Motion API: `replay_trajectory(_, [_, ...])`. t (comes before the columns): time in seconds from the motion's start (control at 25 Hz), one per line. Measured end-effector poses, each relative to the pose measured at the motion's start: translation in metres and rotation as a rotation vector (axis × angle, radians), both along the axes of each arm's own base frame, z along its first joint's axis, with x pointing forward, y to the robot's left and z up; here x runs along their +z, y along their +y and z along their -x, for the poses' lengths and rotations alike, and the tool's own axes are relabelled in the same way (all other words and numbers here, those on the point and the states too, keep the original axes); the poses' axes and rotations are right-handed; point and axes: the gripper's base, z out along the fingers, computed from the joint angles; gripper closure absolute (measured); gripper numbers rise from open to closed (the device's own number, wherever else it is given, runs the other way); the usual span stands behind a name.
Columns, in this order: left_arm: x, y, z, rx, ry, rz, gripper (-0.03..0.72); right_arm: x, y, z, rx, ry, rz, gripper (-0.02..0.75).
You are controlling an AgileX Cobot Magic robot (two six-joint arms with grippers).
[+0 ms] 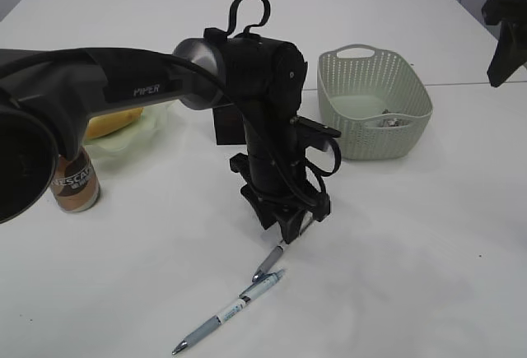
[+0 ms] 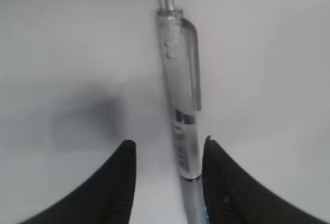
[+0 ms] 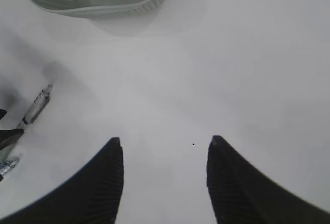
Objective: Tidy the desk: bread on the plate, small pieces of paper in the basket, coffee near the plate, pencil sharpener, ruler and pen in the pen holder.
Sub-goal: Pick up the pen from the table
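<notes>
Take the pen as your landmark: a slim clear-and-silver click pen lying flat on the smooth white desk, its clicker end pointing away from you in the left wrist view. Your left gripper is low over its barrel with the black ribbed jaws parted, one on each side and the right one almost against the plastic; nothing is clamped yet. That straddle looks chosen so the jaws can close across the narrow width.

Up and to the right of the pen stands the grey-green perforated plastic basket, with small crumpled paper scraps already inside. Up and to the left, the golden bread rests on the pale-green ruffled plate, with the brown-and-white coffee bottle just beside it. The black pen holder sits behind your arm, mostly hidden.

Your right gripper hangs open and empty over bare desk right of the pen, well apart from the basket. Apart from a second pen at its near tip, the desk around the pen is bare, so lifting should be unobstructed.
</notes>
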Motion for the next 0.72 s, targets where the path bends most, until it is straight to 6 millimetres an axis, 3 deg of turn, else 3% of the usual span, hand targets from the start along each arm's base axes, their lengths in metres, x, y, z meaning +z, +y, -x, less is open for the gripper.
replay_trajectory(0.6, [-0.0097, -0.0073, 0.0068, -0.020, 0.005, -0.023, 0.381, 0.0000, -0.0002, 0.0000, 0.000, 0.000, 0.002, 0.353])
replay_trajectory(0.72, [-0.0097, -0.0075, 0.0070, -0.021, 0.005, -0.023, 0.409, 0.0000, -0.0002, 0.0000, 0.000, 0.000, 0.002, 0.353])
